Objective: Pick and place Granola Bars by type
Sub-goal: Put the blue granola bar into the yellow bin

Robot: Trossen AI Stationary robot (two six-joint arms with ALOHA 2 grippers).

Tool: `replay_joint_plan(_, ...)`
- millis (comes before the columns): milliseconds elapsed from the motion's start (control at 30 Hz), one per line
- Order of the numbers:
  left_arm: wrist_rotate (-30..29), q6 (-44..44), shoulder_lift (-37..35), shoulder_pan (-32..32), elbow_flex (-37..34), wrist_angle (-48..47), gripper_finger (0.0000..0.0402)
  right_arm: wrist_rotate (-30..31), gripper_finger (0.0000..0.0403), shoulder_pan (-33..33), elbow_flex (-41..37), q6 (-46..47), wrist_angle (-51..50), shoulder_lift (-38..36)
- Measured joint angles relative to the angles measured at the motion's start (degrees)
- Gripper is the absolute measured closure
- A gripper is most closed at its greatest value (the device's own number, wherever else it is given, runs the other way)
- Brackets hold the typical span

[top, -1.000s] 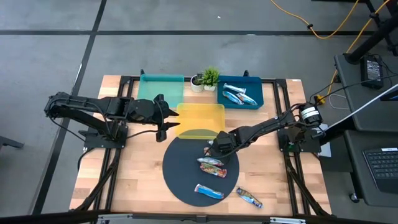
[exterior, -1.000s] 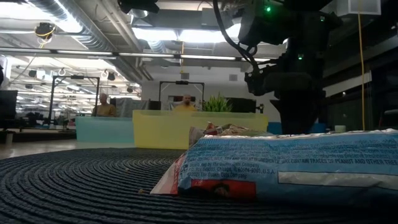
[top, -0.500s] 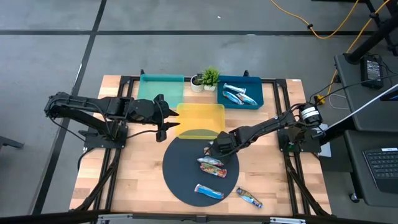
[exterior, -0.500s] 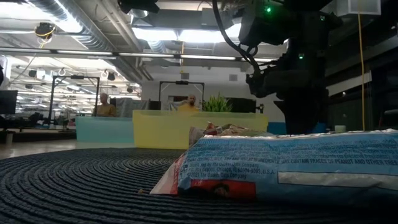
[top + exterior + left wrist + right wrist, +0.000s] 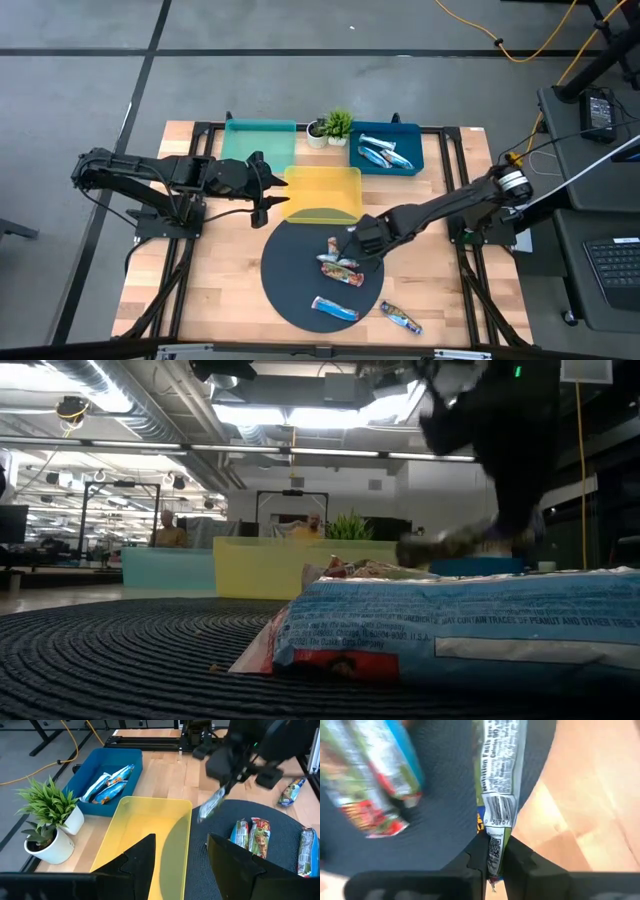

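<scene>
In our right gripper (image 5: 493,857) a granola bar (image 5: 496,785) hangs by its crimped end — light, slick, crinkly foil, best pinched at that flat seam — above the dark mat (image 5: 290,270). Beyond, our left gripper (image 5: 181,851) waits half open over the yellow tray (image 5: 145,835). The bar's printed face is hidden, so we cannot tell its type.
</scene>
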Motion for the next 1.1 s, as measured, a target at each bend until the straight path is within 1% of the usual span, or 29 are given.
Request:
replay_joint_plan(167,0.00,-0.03,0.00,0.00,0.00,0.06,0.0231,1.88,0.0368,1.67,4.15,2.57,-6.05,-4.67)
replay_joint_plan(267,0.00,-0.66,0.00,0.01,0.00,0.12,0.0231,3.96,0.0374,2.24,5.93,3.56,-7.55,-7.45)
replay_joint_plan(367,-0.02,-1.03,0.00,0.00,0.00,0.15,0.0231,4.36,0.0369,2.28,6.46,3.90,-7.61,-9.56)
replay_joint_plan(467,-0.02,-1.07,0.00,0.01,0.00,0.24,0.0231,5.58,0.0365,2.26,6.50,4.90,-8.37,-10.45)
replay_joint_plan(600,-0.01,-1.49,0.00,0.01,0.00,0.22,0.0231,5.84,0.0372,2.16,6.50,4.66,-9.56,-10.60)
replay_joint_plan(700,-0.02,-1.51,0.00,0.01,0.00,0.22,0.0231,5.49,0.0375,1.11,6.50,2.41,-9.56,-10.60)
replay_joint_plan(767,-0.02,-1.51,0.00,0.00,0.00,0.24,0.0231,3.99,0.0371,-0.62,6.50,1.13,-9.54,-10.60)
replay_joint_plan(867,-0.02,-1.51,0.00,0.02,0.00,0.24,0.0231,1.58,0.0366,-3.96,7.21,-3.44,-9.67,-10.58)
replay_joint_plan(1100,-0.66,-2.43,0.00,0.00,0.00,0.24,0.0231,1.30,0.0378,-13.24,14.48,-17.61,-9.41,-10.58)
